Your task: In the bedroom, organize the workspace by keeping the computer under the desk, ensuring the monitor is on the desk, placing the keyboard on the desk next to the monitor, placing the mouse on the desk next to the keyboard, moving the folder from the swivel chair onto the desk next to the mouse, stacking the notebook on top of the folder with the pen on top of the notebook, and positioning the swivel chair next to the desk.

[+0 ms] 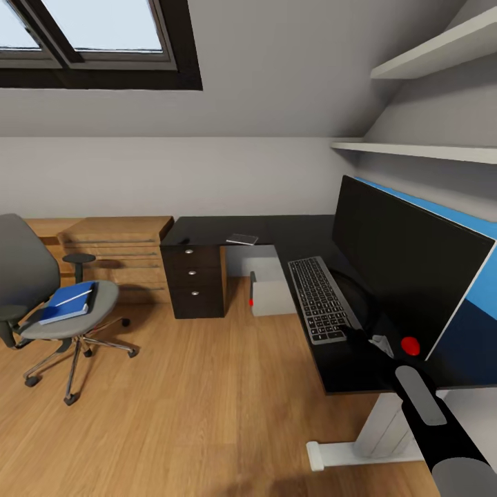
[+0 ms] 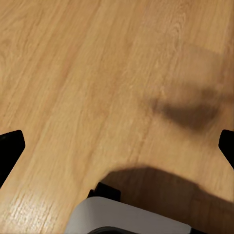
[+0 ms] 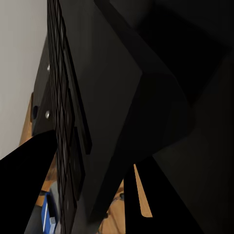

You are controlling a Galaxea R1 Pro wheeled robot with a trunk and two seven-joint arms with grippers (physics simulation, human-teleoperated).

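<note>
The black monitor (image 1: pixel 407 255) stands on the black desk (image 1: pixel 290 231) with the keyboard (image 1: pixel 319 298) lying in front of it. My right gripper (image 1: pixel 379 340) hovers low over the desk at the keyboard's near end, by the monitor's stand. The right wrist view shows the keyboard (image 3: pixel 66 146) very close, and the jaws' black fingers standing apart. The mouse lies on the desk's far left end. The notebook (image 1: pixel 242 239) lies at the desk's far corner and the computer (image 1: pixel 270 295) sits under the desk. The folder (image 1: pixel 63 308), with the pen (image 1: pixel 74 296) on it, rests on the swivel chair (image 1: pixel 31 276). My left gripper (image 2: pixel 117 146) hangs open over the floor.
A black three-drawer unit (image 1: pixel 195 281) stands under the desk's far end, beside a light wooden chest (image 1: pixel 121 252). The desk's white leg (image 1: pixel 373 435) stands at its near end. Wooden floor (image 1: pixel 207 400) stretches between chair and desk. Shelves (image 1: pixel 428 148) hang above the monitor.
</note>
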